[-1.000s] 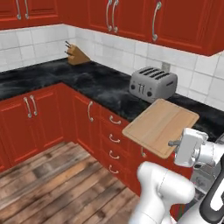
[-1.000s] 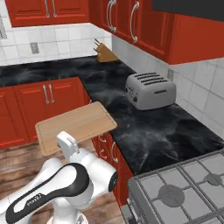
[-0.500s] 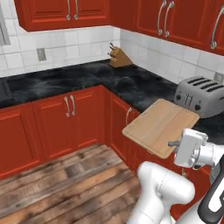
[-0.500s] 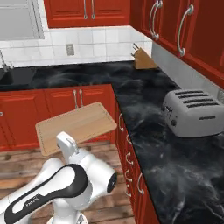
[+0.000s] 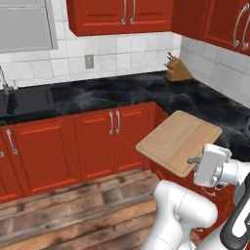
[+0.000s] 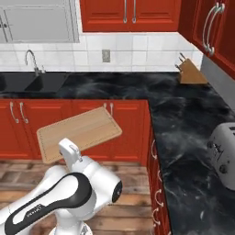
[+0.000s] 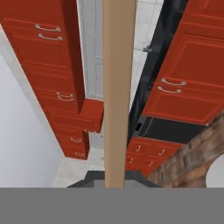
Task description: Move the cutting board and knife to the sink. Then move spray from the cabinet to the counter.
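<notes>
cutting board [image 5: 179, 140] | flat light-tan wood, rounded corners | gripped by hand [image 5: 195, 160]

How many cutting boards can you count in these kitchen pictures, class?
1. The cutting board is held level in the air by the tool, out in front of the red base cabinets. Others may be hidden behind closed doors.

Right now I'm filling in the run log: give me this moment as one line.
phase: carrying | hand: shut on cutting board | board: level, over floor | sink: ahead left, not reached | knife block: on counter
</notes>
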